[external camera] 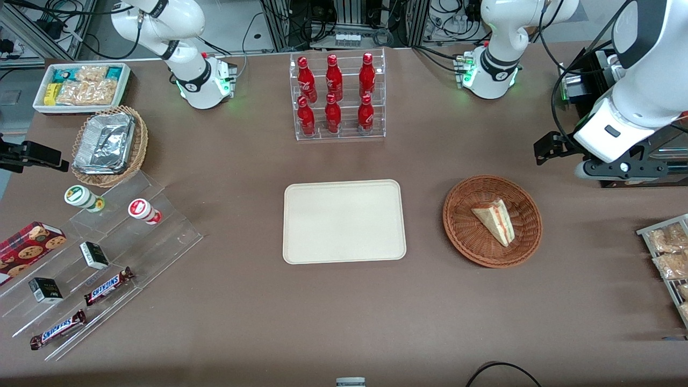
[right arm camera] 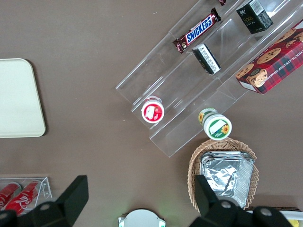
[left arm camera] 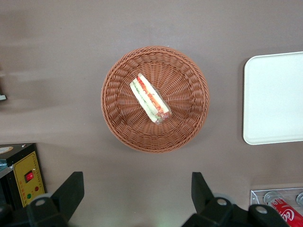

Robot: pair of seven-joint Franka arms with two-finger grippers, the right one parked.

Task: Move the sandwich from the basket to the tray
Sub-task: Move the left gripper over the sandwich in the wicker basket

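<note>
The sandwich (external camera: 495,220) (left arm camera: 150,98), a pale bread wedge with red-orange and green filling, lies in the round reddish-brown woven basket (external camera: 461,236) (left arm camera: 189,127). Beside the basket, toward the parked arm's end, lies the cream tray (external camera: 344,221) (left arm camera: 274,97) with nothing on it. My gripper (left arm camera: 135,196) hangs high above the table, open and empty, farther from the front camera than the basket and toward the working arm's end. Its dark fingers (left arm camera: 71,189) stand wide apart over bare table. The working arm's wrist (external camera: 613,161) shows near the table's end.
A clear rack of red bottles (external camera: 337,97) stands farther from the front camera than the tray. A rack of snack packets (external camera: 669,252) sits at the working arm's end. A tan basket of foil containers (external camera: 107,145) and acrylic steps with snacks (external camera: 107,242) lie toward the parked arm's end.
</note>
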